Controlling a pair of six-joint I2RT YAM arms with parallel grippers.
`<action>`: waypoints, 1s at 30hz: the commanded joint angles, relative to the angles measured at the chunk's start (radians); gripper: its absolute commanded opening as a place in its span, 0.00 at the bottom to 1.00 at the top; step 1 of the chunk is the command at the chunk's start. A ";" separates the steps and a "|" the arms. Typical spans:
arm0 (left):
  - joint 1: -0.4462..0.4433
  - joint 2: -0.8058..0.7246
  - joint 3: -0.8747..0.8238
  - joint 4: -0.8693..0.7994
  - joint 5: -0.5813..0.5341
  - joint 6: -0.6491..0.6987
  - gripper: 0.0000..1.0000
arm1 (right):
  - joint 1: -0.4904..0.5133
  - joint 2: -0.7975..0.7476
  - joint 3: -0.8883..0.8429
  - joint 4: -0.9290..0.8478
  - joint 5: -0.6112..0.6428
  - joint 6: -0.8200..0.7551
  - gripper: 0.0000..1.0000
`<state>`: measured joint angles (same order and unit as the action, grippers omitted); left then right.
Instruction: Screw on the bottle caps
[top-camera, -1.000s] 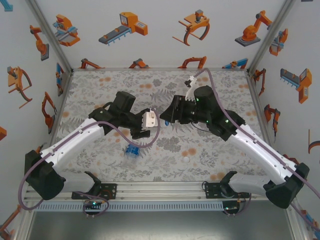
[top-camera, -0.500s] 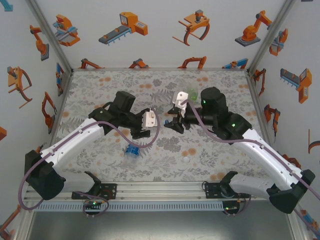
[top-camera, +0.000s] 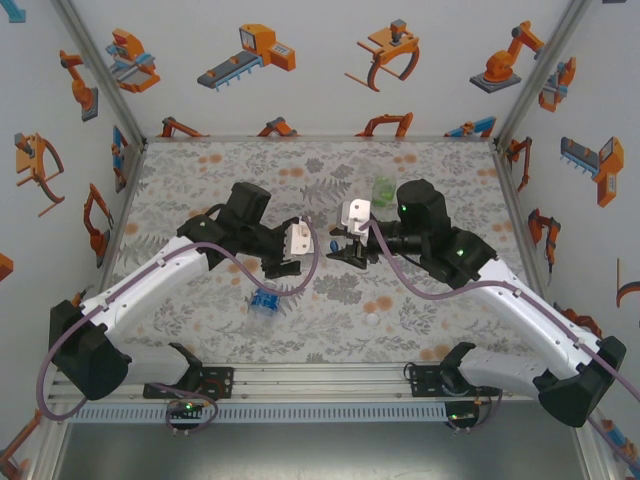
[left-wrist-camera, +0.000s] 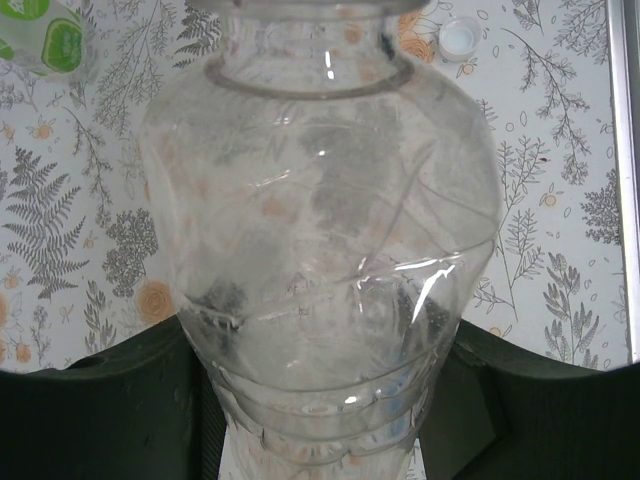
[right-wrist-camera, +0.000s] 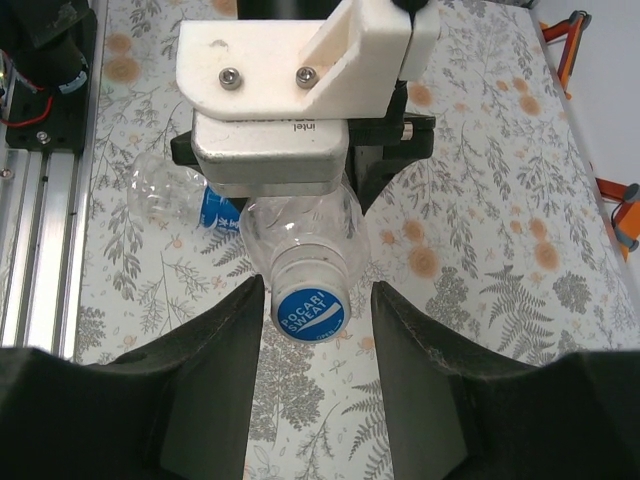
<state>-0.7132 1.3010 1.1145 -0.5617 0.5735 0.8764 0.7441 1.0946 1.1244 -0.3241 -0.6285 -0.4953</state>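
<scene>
The colourless bottle is held off the floral tabletop, roughly mid-table between the two arms, with its neck pointing toward the right arm. It is clear and ribbed, and the tabletop pattern shows through its walls; nothing is visible inside it. A cap with a blue top and short white lettering sits on its neck.

The left fingers pinch the bottle's lower body from both sides. The right fingers are spread on either side of the cap, with a narrow gap showing on each side; they are not touching it.

A blue-labelled bottle lies on its side on the tabletop, nearer the arm bases, and looks empty. A green-tinted bottle sits toward the far side, near the right arm. A loose white cap lies on the tabletop near the front edge, well apart from all three bottles.
</scene>
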 joint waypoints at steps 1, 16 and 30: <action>-0.001 -0.015 0.018 -0.015 0.036 0.019 0.00 | 0.000 0.000 -0.007 0.012 -0.017 -0.020 0.46; -0.001 -0.014 0.018 -0.016 0.039 0.018 0.00 | 0.000 0.009 0.019 -0.044 -0.019 -0.042 0.36; -0.001 -0.006 0.021 -0.016 0.027 0.020 0.00 | 0.000 0.006 -0.011 0.100 0.200 0.814 0.00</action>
<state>-0.7090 1.3010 1.1145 -0.5716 0.5804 0.8803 0.7441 1.1084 1.1126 -0.3080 -0.5430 -0.0883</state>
